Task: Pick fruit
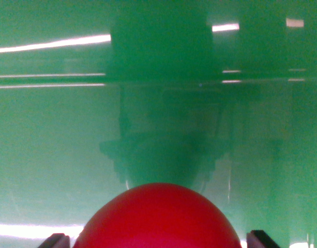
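**One red fruit sat dead centre between the fingers**

One round red fruit (158,219) filled the bottom centre of the frame, and the whole move turned on that: it lay straight ahead of the gripper (158,243), squarely between the two dark fingertips (55,241) that poked up at the lower left and lower right corners. Neither side looked favoured; the fruit's dome rose evenly between them. It showed no long axis to speak of, just a smooth rounded top, so I judged that approach angle mattered little.

The jaws stood one tip to each side of the fruit. Whether the pads already touched its skin I could not tell, since the contact points fell below the frame's bottom edge. It could have been gripped or just bracketed.

Behind the fruit, a glossy green surface (49,144) filled the rest of the view, with bright streaks of reflected light across the upper left and upper right. In the middle of the frame a murky dark shape sat mirrored in that green, which I took for the arm's own reflection.

With only one arm there, making sure of a hold on the fruit seemed the next call.
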